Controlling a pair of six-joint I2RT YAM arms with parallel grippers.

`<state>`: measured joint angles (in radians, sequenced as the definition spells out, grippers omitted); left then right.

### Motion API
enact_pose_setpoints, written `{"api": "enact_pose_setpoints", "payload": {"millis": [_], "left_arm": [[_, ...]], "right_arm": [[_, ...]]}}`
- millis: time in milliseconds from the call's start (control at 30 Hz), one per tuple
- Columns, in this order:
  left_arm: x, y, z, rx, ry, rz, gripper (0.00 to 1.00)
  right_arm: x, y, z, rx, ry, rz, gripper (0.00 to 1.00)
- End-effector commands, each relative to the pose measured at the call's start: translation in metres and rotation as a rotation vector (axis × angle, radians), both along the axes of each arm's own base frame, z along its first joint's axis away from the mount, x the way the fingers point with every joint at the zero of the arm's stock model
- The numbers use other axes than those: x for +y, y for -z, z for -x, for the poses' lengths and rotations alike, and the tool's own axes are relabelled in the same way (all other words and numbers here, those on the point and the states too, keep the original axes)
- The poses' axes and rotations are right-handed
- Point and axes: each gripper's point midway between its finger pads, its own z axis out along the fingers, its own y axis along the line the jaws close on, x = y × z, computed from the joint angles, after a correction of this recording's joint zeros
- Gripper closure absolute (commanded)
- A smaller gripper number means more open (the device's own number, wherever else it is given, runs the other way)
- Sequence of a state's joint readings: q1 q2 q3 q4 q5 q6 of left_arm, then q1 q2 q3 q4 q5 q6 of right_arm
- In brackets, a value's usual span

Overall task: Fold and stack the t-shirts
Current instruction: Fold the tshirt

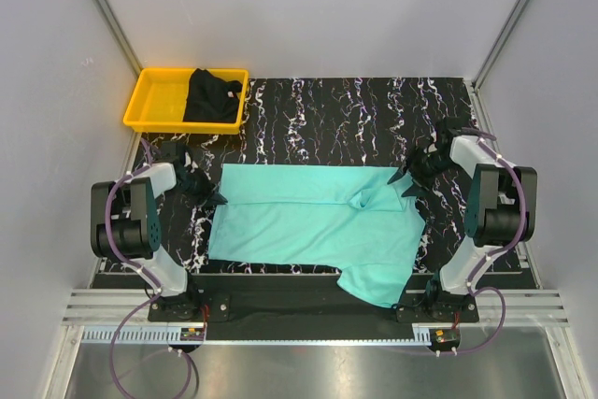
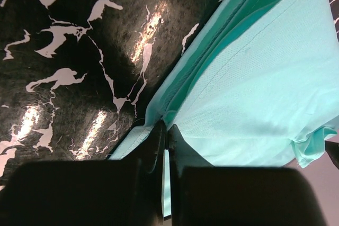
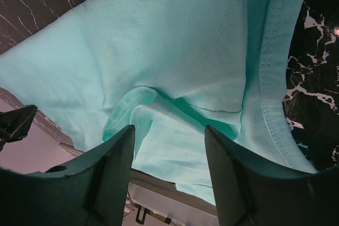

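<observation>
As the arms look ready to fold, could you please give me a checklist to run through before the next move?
1. Left gripper pinching the teal shirt: ok, jaws shut on its edge.
2. Right gripper gripping the teal shirt: not ok, jaws wide open, nothing pinched.
3. Teal shirt lying flat: not ok, a bunched fold sits by the right gripper.
4. Teal shirt fully on the mat: not ok, its near right corner runs past the mat's near edge.
5. Black shirt out of the way: ok, it lies in the tray at the far left.
</observation>
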<state>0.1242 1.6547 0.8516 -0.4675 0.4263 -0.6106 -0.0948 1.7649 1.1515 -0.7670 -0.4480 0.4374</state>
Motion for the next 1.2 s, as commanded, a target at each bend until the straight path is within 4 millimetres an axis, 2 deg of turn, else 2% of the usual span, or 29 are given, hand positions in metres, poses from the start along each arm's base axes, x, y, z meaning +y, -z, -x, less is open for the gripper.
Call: {"api": "enact_pose_setpoints", "payload": {"millis": [0,100,367,533,600,633,667,733,767,800,833,900,967,1067,1167], "left_arm": [[0.002,-0.006,-0.009,-0.053,0.021,-0.004,1.0],[0.001,-0.006,-0.008,-0.053,0.028,0.0,1.0],[-0.001,-0.006,-0.008,-0.056,0.046,0.014,1.0],[-0.002,-0.006,-0.008,-0.057,0.05,0.018,1.0],[-0.002,-0.006,-0.008,-0.058,0.052,0.021,1.0],[-0.002,-0.007,-0.009,-0.061,0.052,0.02,1.0],[-0.003,-0.007,-0.009,-0.06,0.054,0.02,1.0],[-0.002,-0.007,-0.009,-0.064,0.054,0.02,1.0],[-0.002,-0.007,-0.009,-0.063,0.052,0.018,1.0],[-0.002,-0.007,-0.009,-0.062,0.054,0.02,1.0],[-0.003,-0.007,-0.009,-0.063,0.055,0.023,1.0],[-0.003,-0.007,-0.007,-0.062,0.054,0.024,1.0],[-0.003,-0.007,-0.007,-0.065,0.053,0.026,1.0],[-0.005,-0.009,-0.006,-0.067,0.058,0.033,1.0],[-0.006,-0.013,-0.008,-0.079,0.063,0.041,1.0]], "right_arm": [[0.0,-0.01,-0.017,-0.066,-0.01,-0.009,0.37],[-0.002,-0.008,-0.026,-0.092,-0.026,-0.003,0.36],[0.012,-0.002,-0.047,-0.132,-0.046,-0.075,0.38],[0.03,-0.005,-0.052,-0.14,-0.082,-0.12,0.42],[0.042,-0.008,-0.039,-0.112,-0.09,-0.159,0.42],[0.049,-0.018,-0.031,-0.118,-0.093,-0.178,0.43],[0.058,-0.011,-0.007,-0.062,-0.095,-0.205,0.43],[0.075,-0.029,0.023,-0.03,-0.089,-0.263,0.43],[0.077,-0.023,0.045,0.02,-0.078,-0.265,0.43],[0.072,-0.024,0.052,0.023,-0.055,-0.234,0.41],[0.065,-0.034,0.061,0.0,-0.046,-0.188,0.41],[0.045,-0.033,0.064,-0.018,-0.006,-0.051,0.37],[0.036,-0.039,0.067,-0.038,0.025,-0.005,0.36],[0.031,-0.031,0.069,0.01,0.095,-0.001,0.36],[0.025,-0.019,0.071,0.093,0.232,-0.032,0.41]]}}
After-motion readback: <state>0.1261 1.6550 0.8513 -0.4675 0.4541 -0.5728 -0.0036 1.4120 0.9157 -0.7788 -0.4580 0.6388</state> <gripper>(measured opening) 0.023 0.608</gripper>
